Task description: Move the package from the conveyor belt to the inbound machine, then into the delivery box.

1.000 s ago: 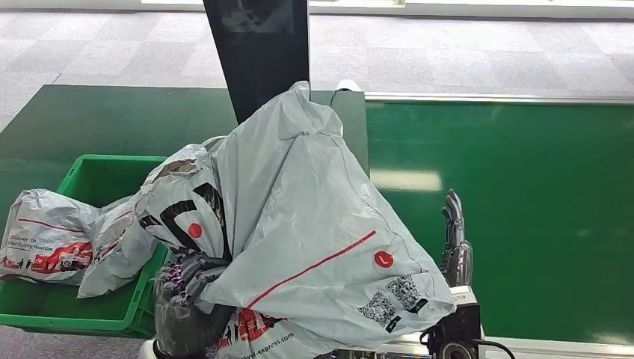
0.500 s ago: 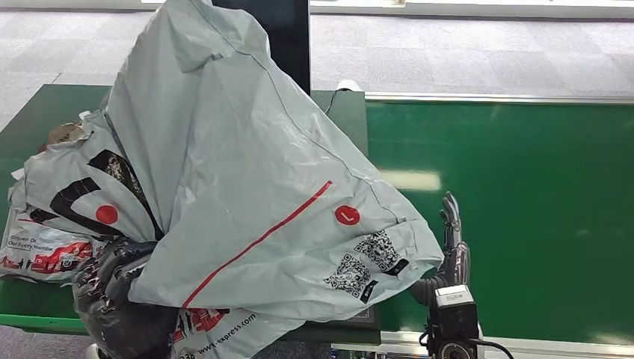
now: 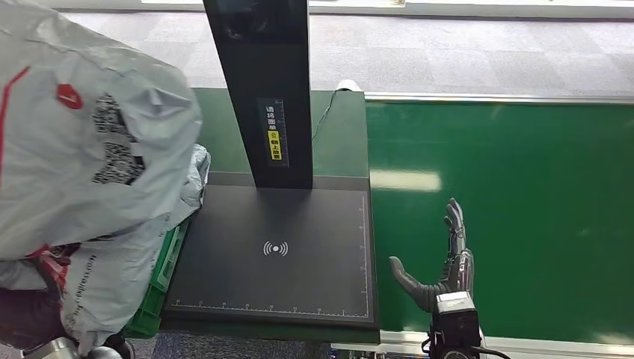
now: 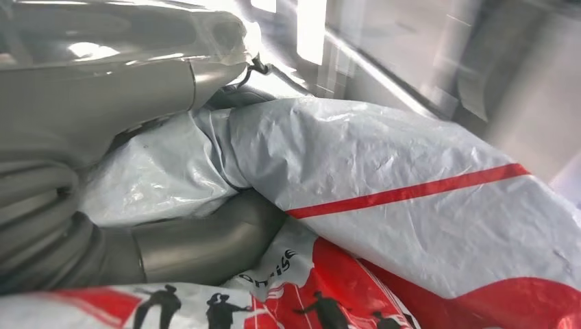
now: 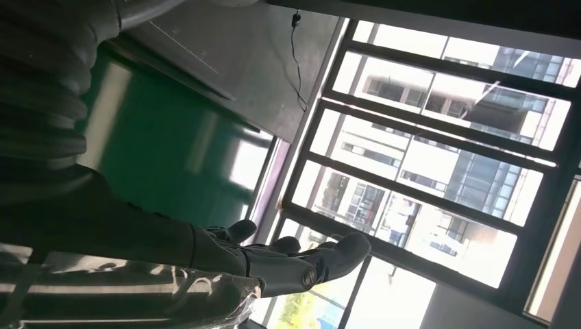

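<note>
The right hand (image 3: 446,262) is dark grey, with slim, segmented fingers (image 3: 454,221) and a thicker thumb (image 3: 404,275) of the same grey. Behind it sits a black, boxy wrist camera (image 3: 453,321) with a pale grey top face and a round lens at its lower edge; a thin black cable runs off its right side. In the right wrist view the hand's cover (image 5: 41,96) is dark and ribbed, and the fingertips (image 5: 336,257) are smooth, rounded and glossy black. In the left wrist view the left hand (image 4: 103,212) shows a grey ribbed cover and a thick, smooth grey thumb (image 4: 205,236). A bit of silver arm (image 3: 56,348) shows low in the head view.
</note>
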Motion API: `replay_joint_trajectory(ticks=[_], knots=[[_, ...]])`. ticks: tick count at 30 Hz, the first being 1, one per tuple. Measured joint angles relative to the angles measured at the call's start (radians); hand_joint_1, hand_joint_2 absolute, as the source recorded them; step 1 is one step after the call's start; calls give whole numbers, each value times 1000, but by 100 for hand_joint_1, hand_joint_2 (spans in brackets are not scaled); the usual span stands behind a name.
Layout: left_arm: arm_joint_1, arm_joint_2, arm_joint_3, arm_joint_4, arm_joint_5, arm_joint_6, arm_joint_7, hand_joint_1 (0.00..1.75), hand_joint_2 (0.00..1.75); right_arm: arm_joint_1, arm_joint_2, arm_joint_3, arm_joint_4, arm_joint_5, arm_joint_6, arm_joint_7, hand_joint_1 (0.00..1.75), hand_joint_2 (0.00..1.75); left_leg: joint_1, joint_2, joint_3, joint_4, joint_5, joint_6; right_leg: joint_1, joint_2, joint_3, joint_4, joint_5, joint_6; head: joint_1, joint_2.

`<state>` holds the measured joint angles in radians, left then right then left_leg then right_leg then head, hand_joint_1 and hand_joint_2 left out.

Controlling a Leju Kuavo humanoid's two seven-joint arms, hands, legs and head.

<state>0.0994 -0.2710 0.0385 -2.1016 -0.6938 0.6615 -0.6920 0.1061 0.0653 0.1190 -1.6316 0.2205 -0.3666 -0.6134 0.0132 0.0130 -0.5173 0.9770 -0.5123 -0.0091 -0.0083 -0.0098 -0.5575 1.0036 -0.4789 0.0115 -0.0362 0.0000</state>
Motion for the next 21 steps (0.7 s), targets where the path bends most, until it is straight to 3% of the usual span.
replay_joint_trajectory(ticks=[5, 13, 15, 19, 21], knots=[[-16, -32, 181, 5, 155, 0, 0, 175, 175, 22, 3, -3, -18, 1, -13, 4, 0, 175, 0, 0, 0, 0, 0, 0, 0, 0, 0, 0, 0, 0, 0, 0], [-44, -61, 387, 195, 43, 0, 13, 175, 175, 52, 15, -4, -49, 22, -29, 12, 0, 175, 0, 0, 0, 0, 0, 0, 0, 0, 0, 0, 0, 0, 0, 0], [-52, -59, 402, 273, -61, -7, 97, 175, 175, 61, 18, -5, -60, 28, -28, 17, 0, 175, 0, 0, 1, 0, 0, 0, 0, 0, 0, 0, 0, 0, 0, 0], [-64, -15, 356, 443, -312, -61, 456, 175, 175, 73, 22, -11, -83, 46, -3, 28, 0, 175, 0, 1, 1, 0, 0, 0, 0, 0, 0, 0, 0, 0, 0, 0], [-71, 16, 318, 509, -352, -79, 551, 175, 175, 74, 22, -17, -88, 53, 11, 32, 0, 175, 0, 1, 0, 0, 0, 0, 0, 0, 0, 0, 0, 0, 0, 0]])
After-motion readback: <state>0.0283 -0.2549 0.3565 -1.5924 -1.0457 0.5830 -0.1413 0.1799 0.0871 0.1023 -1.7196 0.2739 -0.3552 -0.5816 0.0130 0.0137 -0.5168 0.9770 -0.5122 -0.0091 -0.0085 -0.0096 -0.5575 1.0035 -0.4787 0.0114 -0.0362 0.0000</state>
